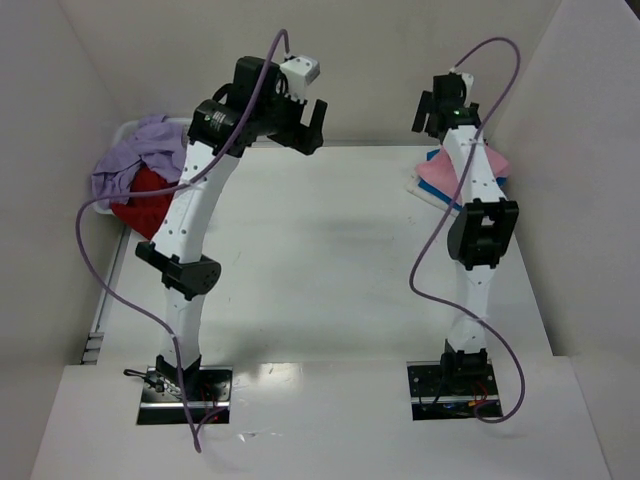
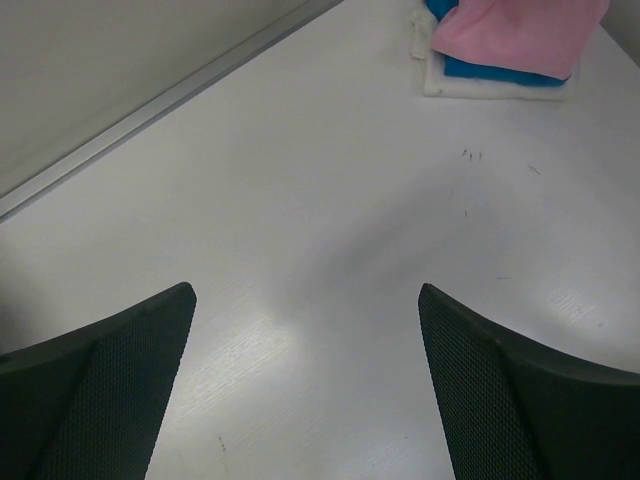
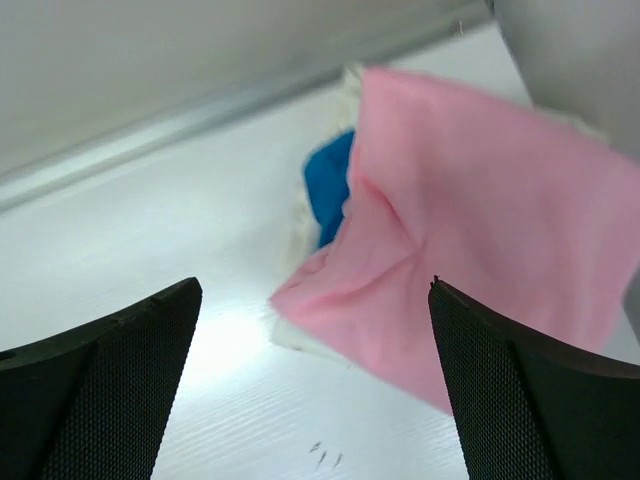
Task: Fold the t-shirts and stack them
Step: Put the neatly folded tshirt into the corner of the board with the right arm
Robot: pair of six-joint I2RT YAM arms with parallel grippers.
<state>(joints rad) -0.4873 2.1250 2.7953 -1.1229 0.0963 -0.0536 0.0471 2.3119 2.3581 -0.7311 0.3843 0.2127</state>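
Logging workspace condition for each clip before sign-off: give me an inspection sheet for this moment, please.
Surface: white table, faint dark specks.
Job's things: pink shirt folded atop blue shirt on a pale cloth, far right; lavender shirt and red shirt heaped unfolded, far left.
Clutter: nothing seen.
Grippers: left gripper open, empty, over table; right gripper open, empty, above the pink shirt.
Cables: purple cable loops loosely off each arm.
Surroundings: plain white walls.
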